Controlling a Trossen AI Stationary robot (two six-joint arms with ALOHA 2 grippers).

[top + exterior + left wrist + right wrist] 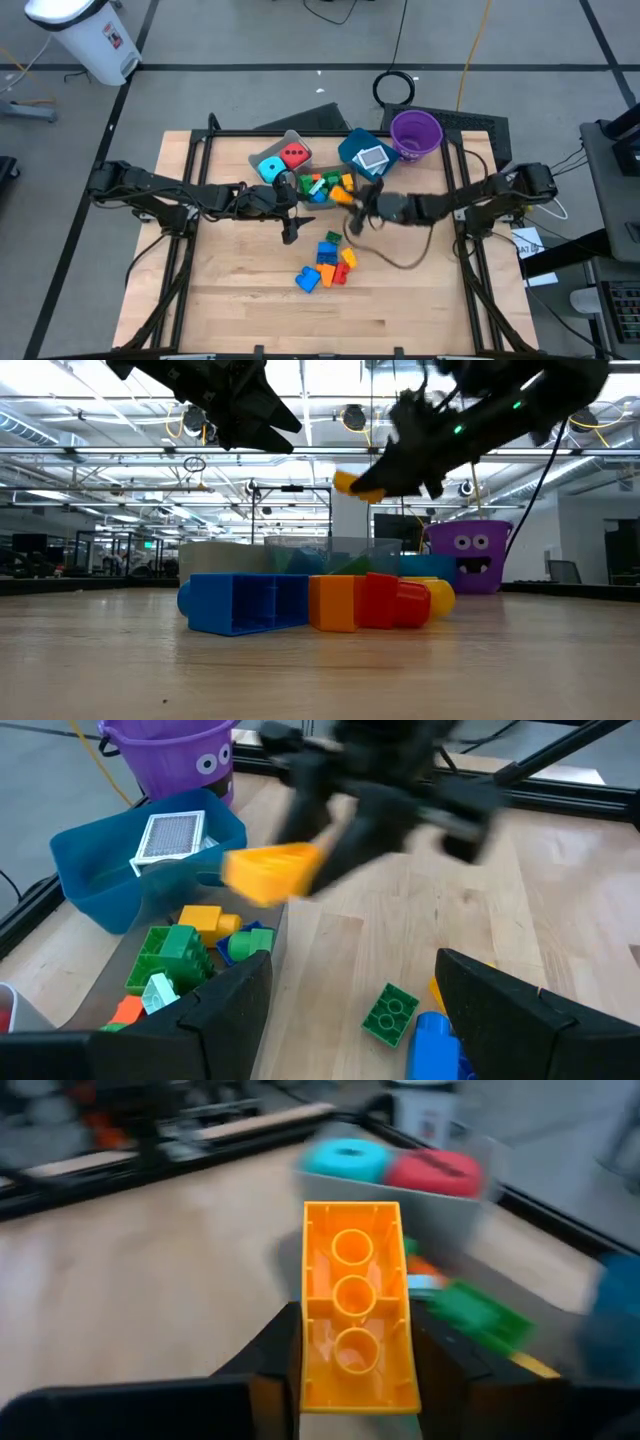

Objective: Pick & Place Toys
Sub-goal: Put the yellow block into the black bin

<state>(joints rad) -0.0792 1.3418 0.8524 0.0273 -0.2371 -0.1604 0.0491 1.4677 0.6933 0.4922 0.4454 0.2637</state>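
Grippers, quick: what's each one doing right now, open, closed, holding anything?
Left gripper: open, holding nothing, above the table beside the brick pile.
Right gripper: closed on an orange brick, lifted off the table near the bins.

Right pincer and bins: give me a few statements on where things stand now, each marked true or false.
1. The right pincer grips an orange plastic brick. True.
2. The purple plastic cup lies tipped over. False: it stands upright.
3. The left pincer holds a green brick. False: it is open and empty.
4. A patterned flat card lies in the teal bin. True.
5. The cyan cube sits loose on the table. False: it is in the grey bin.
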